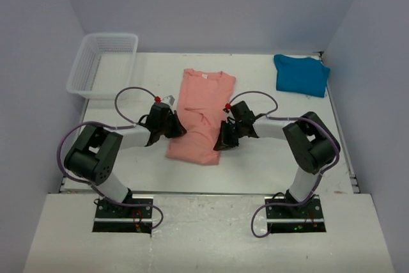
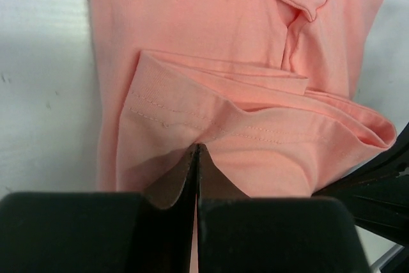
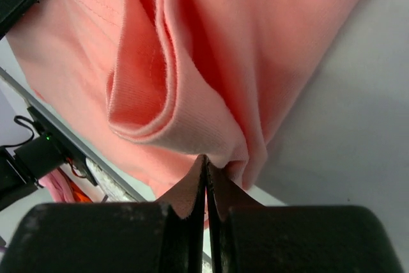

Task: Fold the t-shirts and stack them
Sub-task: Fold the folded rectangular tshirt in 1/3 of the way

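Table (image 1: 275, 158), L gripper (image 2: 197, 153), R gripper (image 3: 206, 161) pinching pink tee (image 1: 203, 103)

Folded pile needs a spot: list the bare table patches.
Bare: between white plastic mesh basket and salmon-pink cloth t-shirt; between that shirt and teal-blue cloth t-shirt. Crowded: centre, where left claw and right claw pinch the pink shirt.

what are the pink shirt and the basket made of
The pink shirt looks like soft matte knit, probably cotton jersey: it folds in soft creases and shows a stitched hem. The basket seems white plastic, with thin open mesh walls.
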{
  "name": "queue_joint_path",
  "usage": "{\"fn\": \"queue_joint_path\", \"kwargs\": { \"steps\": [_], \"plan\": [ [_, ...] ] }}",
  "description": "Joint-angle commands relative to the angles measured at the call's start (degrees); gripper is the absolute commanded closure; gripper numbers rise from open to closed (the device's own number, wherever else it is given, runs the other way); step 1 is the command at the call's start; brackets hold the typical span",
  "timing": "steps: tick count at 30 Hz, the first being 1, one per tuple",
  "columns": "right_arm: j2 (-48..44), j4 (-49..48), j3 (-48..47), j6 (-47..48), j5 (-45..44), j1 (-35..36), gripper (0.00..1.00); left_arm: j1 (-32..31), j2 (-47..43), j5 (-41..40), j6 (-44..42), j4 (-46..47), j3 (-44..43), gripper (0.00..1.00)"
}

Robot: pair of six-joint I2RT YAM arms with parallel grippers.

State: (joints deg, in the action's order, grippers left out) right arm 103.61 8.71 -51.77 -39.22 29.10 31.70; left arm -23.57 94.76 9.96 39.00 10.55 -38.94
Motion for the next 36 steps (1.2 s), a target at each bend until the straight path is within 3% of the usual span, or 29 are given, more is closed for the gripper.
{"fn": "queue_joint_path", "kwargs": {
  "steps": [1, 10, 20, 25, 31, 34, 36],
  "plan": [
    [-1.3, 2.9, 5.3, -0.8, -6.9, 1.1, 1.0, -2.1, -1.5, -4.4, 0.0, -11.6, 7.0, 1.0],
    [-6.8, 0.5, 11.5, -3.1, -7.7, 2.7, 1.0, -4.8, -15.4, -3.2, 4.2, -12.5, 15.3, 1.0],
    [-12.7, -1.3, 14.4, 0.0, -8.4, 6.3, 1.0, -6.0, -24.1, -5.1, 2.2, -14.8, 15.6, 1.0],
    [-19.6, 2.2, 13.2, 1.0, -11.3, 8.7, 0.99, -6.2, -29.4, -7.9, -2.3, -16.9, 12.6, 0.87],
    [-29.4, 10.6, 8.9, 3.4, -15.5, 12.9, 0.87, -6.7, -32.5, -7.9, -5.3, -19.0, 8.0, 0.67],
    [-34.3, 15.0, 8.2, 3.2, -17.0, 13.6, 0.74, -7.2, -34.1, -8.8, -4.1, -21.4, 6.1, 0.57],
    [-36.5, 17.2, 9.2, 2.8, -18.1, 13.6, 0.55, -8.0, -34.2, -11.6, -2.0, -25.9, 4.6, 0.52]
  ]
}}
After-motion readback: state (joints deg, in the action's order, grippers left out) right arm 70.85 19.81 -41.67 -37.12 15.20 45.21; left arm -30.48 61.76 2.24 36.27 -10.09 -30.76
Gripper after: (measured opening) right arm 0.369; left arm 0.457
